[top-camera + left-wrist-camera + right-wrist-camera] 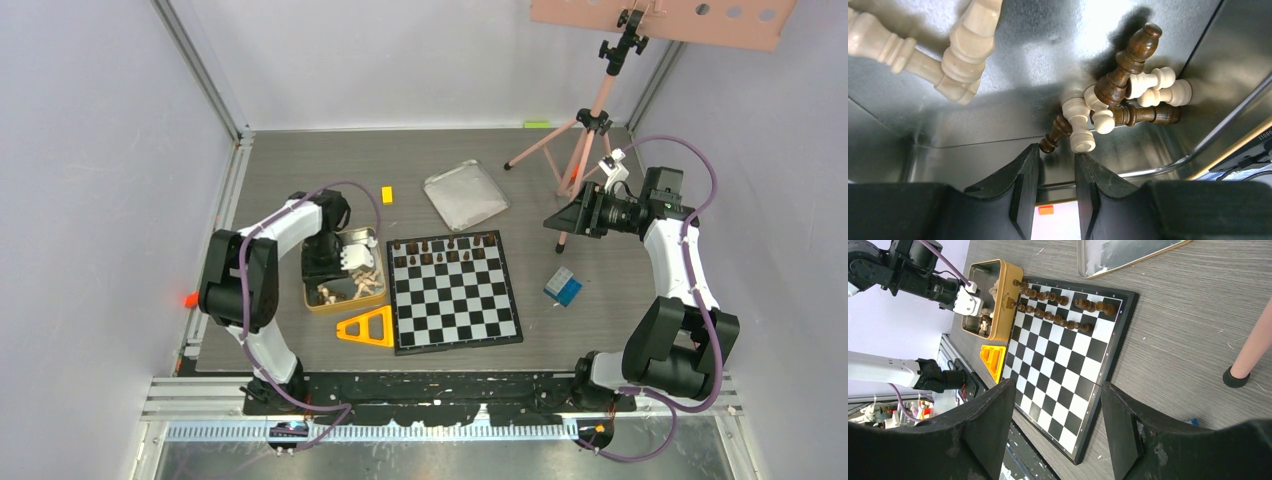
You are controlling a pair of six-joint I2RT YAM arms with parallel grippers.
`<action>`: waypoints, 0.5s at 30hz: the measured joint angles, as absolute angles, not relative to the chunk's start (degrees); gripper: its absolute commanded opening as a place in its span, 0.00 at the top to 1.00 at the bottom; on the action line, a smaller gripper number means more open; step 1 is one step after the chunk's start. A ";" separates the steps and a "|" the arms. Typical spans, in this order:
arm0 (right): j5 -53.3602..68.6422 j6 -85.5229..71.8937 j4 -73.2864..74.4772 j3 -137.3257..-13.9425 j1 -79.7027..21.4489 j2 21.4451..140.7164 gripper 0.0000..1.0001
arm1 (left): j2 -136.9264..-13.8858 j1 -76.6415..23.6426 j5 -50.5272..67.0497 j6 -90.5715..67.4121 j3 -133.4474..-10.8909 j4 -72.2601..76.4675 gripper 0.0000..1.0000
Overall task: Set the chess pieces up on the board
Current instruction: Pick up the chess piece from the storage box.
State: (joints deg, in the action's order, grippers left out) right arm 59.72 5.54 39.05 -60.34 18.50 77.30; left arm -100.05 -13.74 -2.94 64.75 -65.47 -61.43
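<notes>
The board [455,290] lies in the middle of the table, with dark chess pieces [445,245] in its two far rows. It also shows in the right wrist view [1058,355], dark rows included [1058,310]. My left gripper [348,262] reaches down into the gold tin [340,308]. In the left wrist view it [1057,155] is open with a narrow gap. A dark piece [1055,134] and a pale pawn [1079,125] lie right at its tips, with nothing between the fingers. More pale pieces [960,55] lie further off. My right gripper [560,215] [1058,385] is open and empty, raised to the right of the board.
A silver tin lid [465,193] and a yellow block [387,194] lie behind the board. An orange triangle [368,328] sits left of the board's near corner. A blue box [563,287] lies right of the board. A pink tripod [590,130] stands at the back right.
</notes>
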 measured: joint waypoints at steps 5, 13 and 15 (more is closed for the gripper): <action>59.75 5.54 39.05 -60.34 18.50 77.30 0.31 | -100.75 -13.74 -2.94 64.79 -64.75 -60.62 0.68; 59.94 5.52 39.05 -60.34 18.50 77.30 0.31 | -101.14 -13.72 -2.15 64.05 -63.90 -58.89 0.84; 59.94 5.54 39.05 -60.34 18.50 77.30 0.31 | -101.32 -13.52 -1.39 63.29 -63.90 -58.15 0.90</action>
State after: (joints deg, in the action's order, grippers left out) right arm 59.94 5.54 39.05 -60.34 18.50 77.30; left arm -101.32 -13.52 -1.39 63.29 -63.90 -58.15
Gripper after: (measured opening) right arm 0.690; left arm 0.186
